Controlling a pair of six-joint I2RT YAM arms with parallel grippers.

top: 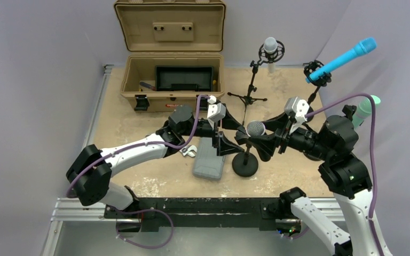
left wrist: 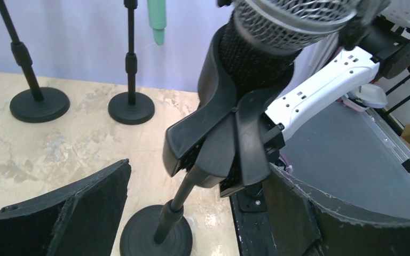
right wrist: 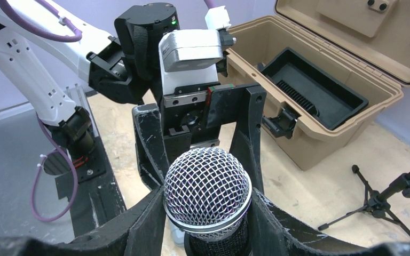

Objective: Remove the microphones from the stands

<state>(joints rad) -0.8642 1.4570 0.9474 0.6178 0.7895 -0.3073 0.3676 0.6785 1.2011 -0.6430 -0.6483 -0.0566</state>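
The microphone (top: 255, 128) has a silver mesh head and sits upright in the black clip (left wrist: 219, 138) of a short stand with a round black base (top: 245, 164). My right gripper (top: 261, 137) is shut on the microphone's head, with a finger pressed on each side in the right wrist view (right wrist: 207, 197). My left gripper (top: 233, 137) is open, and its fingers stand wide apart on either side of the stand's pole (left wrist: 173, 210) below the clip, not touching it. The microphone's body is mostly hidden inside the clip.
An open tan case (top: 171, 80) stands at the back left. A grey box (top: 209, 160) lies beside the stand's base. Behind are a grey microphone on a tripod (top: 269, 48), a blue microphone (top: 347, 56) and a green one (top: 365, 106) on their stands.
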